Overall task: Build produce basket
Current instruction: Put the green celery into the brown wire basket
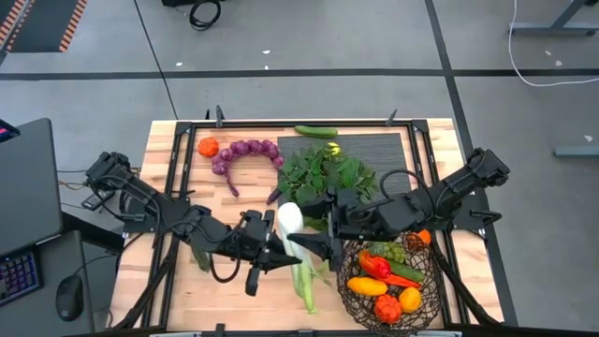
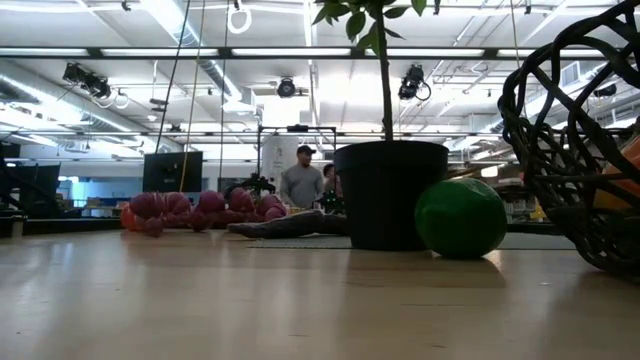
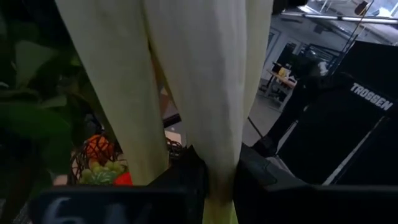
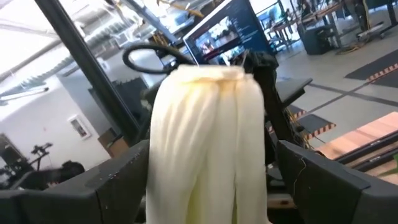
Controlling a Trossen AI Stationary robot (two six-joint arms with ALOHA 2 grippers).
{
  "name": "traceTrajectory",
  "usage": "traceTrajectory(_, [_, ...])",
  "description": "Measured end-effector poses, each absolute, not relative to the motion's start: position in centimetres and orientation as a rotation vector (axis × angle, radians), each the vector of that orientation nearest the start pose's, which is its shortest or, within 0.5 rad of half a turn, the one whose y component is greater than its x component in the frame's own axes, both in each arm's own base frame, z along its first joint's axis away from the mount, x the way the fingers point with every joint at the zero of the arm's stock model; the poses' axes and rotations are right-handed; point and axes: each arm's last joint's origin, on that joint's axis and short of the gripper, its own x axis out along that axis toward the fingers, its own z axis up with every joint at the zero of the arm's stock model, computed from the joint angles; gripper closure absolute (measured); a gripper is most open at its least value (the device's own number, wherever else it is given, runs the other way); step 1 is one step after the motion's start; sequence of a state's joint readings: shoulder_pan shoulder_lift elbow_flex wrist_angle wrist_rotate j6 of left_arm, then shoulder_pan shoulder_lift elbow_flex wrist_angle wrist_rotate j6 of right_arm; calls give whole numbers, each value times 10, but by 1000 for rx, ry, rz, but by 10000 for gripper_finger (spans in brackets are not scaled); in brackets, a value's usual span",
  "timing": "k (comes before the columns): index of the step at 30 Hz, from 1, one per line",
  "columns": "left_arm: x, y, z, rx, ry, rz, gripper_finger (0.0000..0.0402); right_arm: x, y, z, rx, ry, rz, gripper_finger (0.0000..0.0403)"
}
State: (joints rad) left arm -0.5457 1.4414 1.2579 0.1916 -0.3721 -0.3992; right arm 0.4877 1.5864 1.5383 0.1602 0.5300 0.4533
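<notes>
From above I get even, soft light on the table (image 1: pixel 178 168), with only faint shadows under the arms. At table height, ceiling strip lights (image 2: pixel 190 20) glare at the top of the frame, and the pot (image 2: pixel 390 195) and basket (image 2: pixel 575 140) read as dark silhouettes. Both wrist views show the leek (image 4: pixel 205 143) fairly sharp, filling the centre.
</notes>
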Motion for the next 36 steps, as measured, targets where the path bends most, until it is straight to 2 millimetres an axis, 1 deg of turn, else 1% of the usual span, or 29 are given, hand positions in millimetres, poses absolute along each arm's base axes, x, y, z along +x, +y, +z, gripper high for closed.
traceTrajectory(2, [290,-164,380,-402,27,-174,344,329,158,424,495,-88,-22,61])
traceTrajectory(4, [290,-164,380,-400,32,-175,338,328,158,423,483,-69,-25,80])
traceTrajectory(8, [290,-164,380,-400,32,-175,318,328,157,422,476,-65,-39,150])
traceTrajectory(12, [290,-164,380,-400,30,-171,283,329,155,422,455,-74,-83,232])
traceTrajectory(14, [290,-164,380,-397,30,-170,263,329,154,423,445,-88,-82,262])
traceTrajectory(16, [289,-163,380,-392,32,-170,241,329,154,425,437,-109,-79,280])
traceTrajectory(18, [287,-162,380,-384,49,-169,220,329,154,428,419,-134,-79,288])
traceTrajectory(22, [282,-160,380,-353,90,-173,188,324,152,437,406,-184,-80,289])
traceTrajectory(26, [267,-153,390,-339,104,-175,167,316,156,443,416,-190,-18,288])
traceTrajectory(32, [244,-139,400,-344,161,-159,158,303,169,448,475,-146,183,288])
traceTrajectory(36, [232,-132,402,-357,209,-144,165,293,175,441,515,-6,241,288])
